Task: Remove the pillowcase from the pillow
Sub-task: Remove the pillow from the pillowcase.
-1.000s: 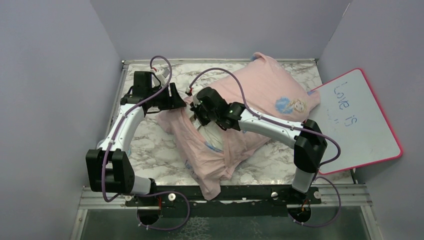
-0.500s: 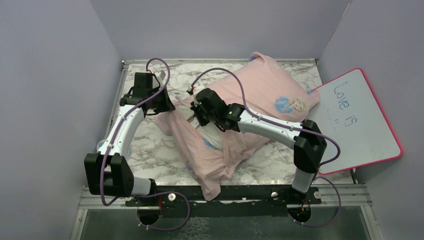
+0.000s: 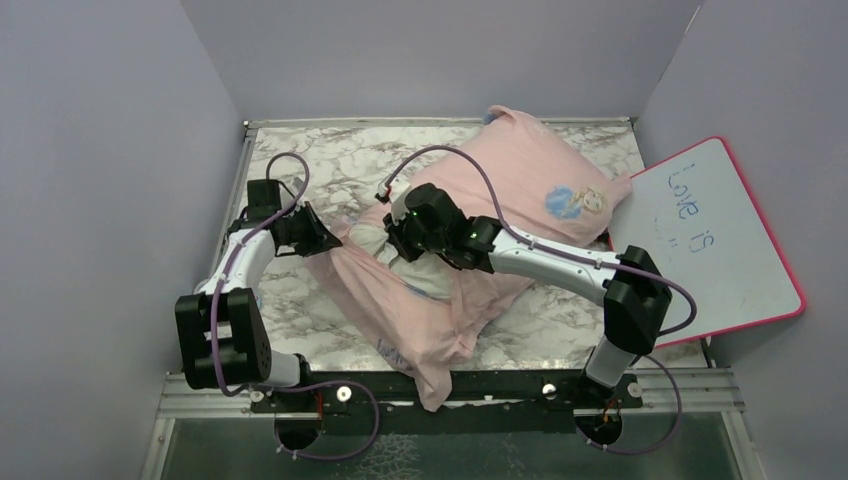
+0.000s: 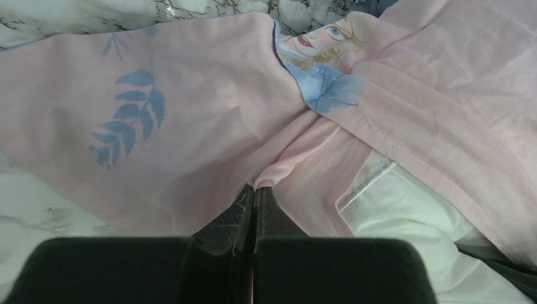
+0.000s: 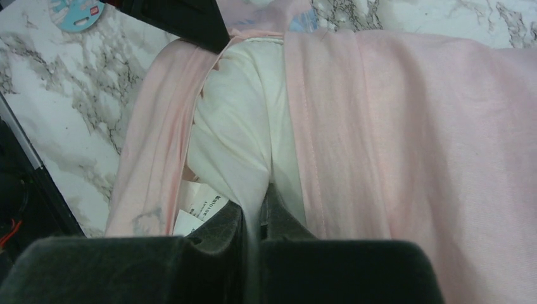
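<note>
The pale pink pillowcase (image 3: 520, 190) covers the pillow and lies diagonally from the back right to the near edge. A blue princess print shows on it (image 4: 316, 69). My left gripper (image 3: 330, 240) is shut on a fold of the pillowcase's open hem (image 4: 254, 187) and holds it taut toward the left. The white pillow (image 3: 368, 240) bulges out of that opening (image 4: 405, 215). My right gripper (image 3: 392, 250) is shut on a pinch of the pillow's white fabric (image 5: 261, 196), just inside the pink hem (image 5: 411, 126). The rest of the pillow is hidden in the cover.
A pink-framed whiteboard (image 3: 710, 240) leans at the right wall. The marble tabletop (image 3: 290, 290) is walled on three sides. A white care label (image 5: 197, 208) sticks out beside my right fingers. A round teal sticker (image 5: 76, 12) lies on the table.
My left gripper closed on the pillowcase hem and pulled it left and toward the near edge. The cover stretched and more white pillow shows. The pillow shifted slightly left; the right gripper stayed shut.
</note>
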Controlling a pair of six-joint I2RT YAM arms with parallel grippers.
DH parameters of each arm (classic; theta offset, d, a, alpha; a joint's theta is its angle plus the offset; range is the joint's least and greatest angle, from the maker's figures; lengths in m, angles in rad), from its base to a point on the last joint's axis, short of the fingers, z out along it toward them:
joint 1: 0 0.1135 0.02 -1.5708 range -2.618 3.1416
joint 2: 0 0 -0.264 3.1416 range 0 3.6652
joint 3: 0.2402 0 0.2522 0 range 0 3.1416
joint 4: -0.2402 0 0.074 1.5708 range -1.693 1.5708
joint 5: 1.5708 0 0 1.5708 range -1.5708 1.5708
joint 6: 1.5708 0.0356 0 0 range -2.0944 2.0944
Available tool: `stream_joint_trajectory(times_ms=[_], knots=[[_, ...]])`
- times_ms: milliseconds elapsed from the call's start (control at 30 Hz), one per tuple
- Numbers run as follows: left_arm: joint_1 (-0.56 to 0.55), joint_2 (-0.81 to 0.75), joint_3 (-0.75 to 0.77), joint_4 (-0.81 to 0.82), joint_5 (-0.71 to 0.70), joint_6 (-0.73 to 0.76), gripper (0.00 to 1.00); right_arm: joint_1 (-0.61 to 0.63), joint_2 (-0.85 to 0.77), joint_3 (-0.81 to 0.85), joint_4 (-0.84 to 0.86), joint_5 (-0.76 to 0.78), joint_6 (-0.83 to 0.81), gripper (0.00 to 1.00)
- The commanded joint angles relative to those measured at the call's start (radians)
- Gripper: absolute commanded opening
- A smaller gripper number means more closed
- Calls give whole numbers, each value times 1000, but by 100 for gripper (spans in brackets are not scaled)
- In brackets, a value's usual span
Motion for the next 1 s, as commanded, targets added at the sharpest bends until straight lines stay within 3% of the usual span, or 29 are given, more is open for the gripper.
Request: stream_joint_trajectory(times_ms=[0, 67, 167, 267, 333, 600, 767, 967], knots=[[24, -12, -75, 140, -31, -24, 0, -7, 10, 70, -131, -32, -20, 1], [24, -29, -100, 167, -2, -31, 0, -6, 23, 116, -156, -69, -38, 9], [23, -65, -125, 214, 48, -45, 0, -6, 43, 185, -196, -151, -81, 34], [24, -102, -164, 288, 112, -96, 0, -6, 74, 255, -236, -184, -136, 53], [24, -124, -193, 342, 147, -138, 0, -6, 102, 302, -266, -175, -156, 60], [24, -198, -282, 467, 233, -254, 0, -3, 296, 557, -486, -181, -172, 66], [24, -234, -313, 480, 234, -279, 0, 6, 301, 500, -476, -132, -171, 66], [23, -255, -334, 481, 233, -292, 0, 13, 397, 533, -595, -11, -213, 67]])
